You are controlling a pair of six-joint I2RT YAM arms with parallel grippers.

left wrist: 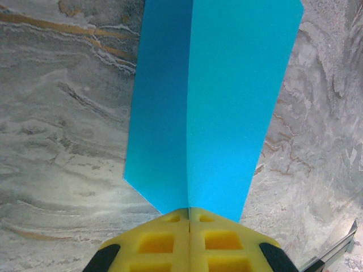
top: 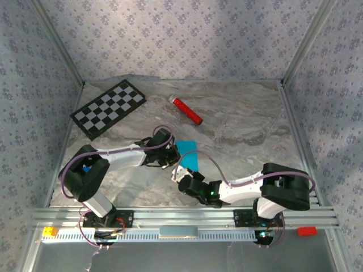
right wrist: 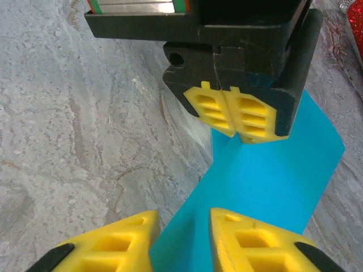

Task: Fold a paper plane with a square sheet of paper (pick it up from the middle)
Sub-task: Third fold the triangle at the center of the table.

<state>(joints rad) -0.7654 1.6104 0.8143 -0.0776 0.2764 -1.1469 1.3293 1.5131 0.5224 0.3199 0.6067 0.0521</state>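
Observation:
The square sheet of paper (top: 188,151), bright cyan, lies mid-table between the two grippers. In the left wrist view the paper (left wrist: 215,102) rises as a V along a centre crease, and one near corner is cut off at a slant. My left gripper (left wrist: 189,214) is shut on that crease at the paper's near end. In the right wrist view the left gripper (right wrist: 233,135) pinches the left edge of the paper (right wrist: 266,181). My right gripper (right wrist: 182,221) stands open, its yellow fingers (right wrist: 127,241) either side of the paper's near edge with a gap between them.
A red cylinder (top: 187,111) lies behind the paper, toward the back of the marble table (top: 244,124). A black-and-white checkerboard (top: 109,109) sits at the back left. Metal frame rails (top: 295,130) border the table on each side.

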